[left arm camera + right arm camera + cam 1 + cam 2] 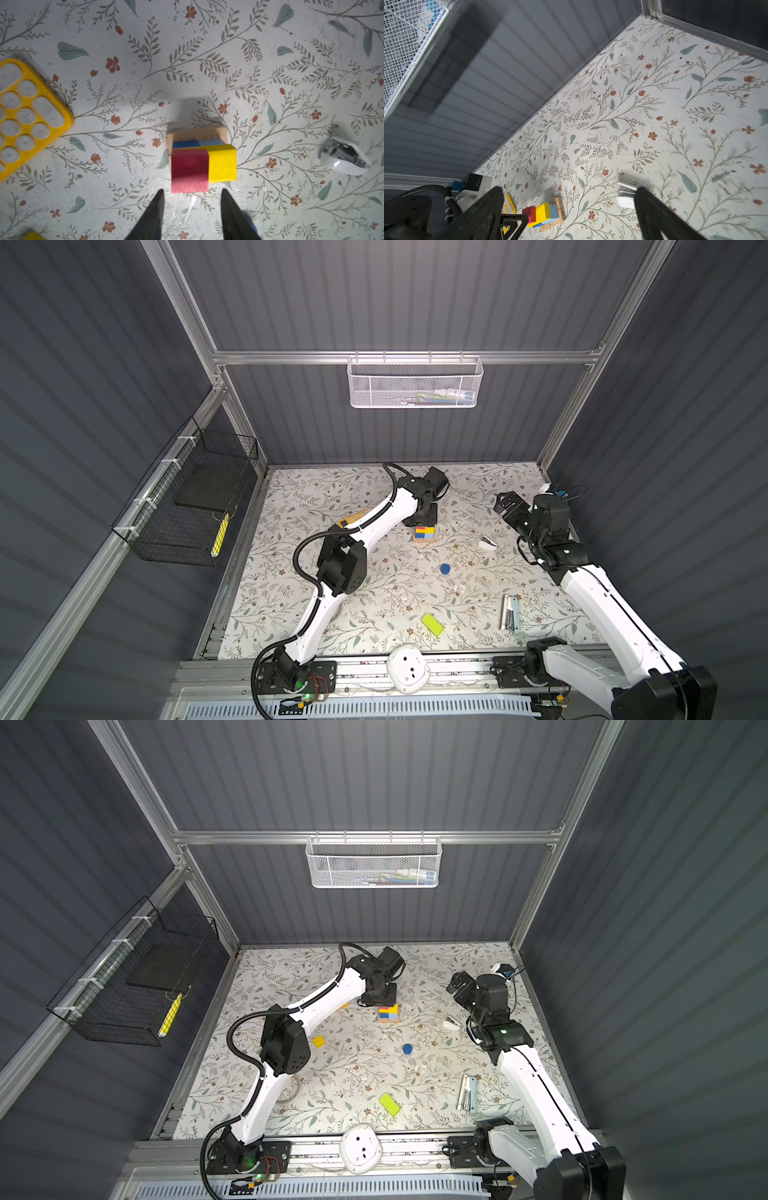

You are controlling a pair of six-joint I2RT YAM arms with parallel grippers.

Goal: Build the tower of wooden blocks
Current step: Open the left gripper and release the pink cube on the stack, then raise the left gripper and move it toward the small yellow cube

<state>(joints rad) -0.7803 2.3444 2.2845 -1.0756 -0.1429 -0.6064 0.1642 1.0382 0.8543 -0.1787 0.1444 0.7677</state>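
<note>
The wood block tower (424, 533) (389, 1013) stands mid-table: tan bars at the bottom (197, 133), blue and light-blue cubes, a yellow bar (222, 162) and a pink cube (189, 170) on top. My left gripper (192, 195) (423, 515) hovers just above the tower, open and touching nothing. A blue cylinder (445, 569), a lime bar (432, 623) and a yellow cube (318, 1041) lie loose on the table. Raised at the far right, my right gripper (569, 193) (505, 502) is wide open and empty.
A yellow calculator (31, 116) lies left of the tower, partly under the left arm. A small white stapler (486, 544) lies right of the tower, and a larger one (510, 612) near the front right. A white round device (407, 668) sits on the front rail.
</note>
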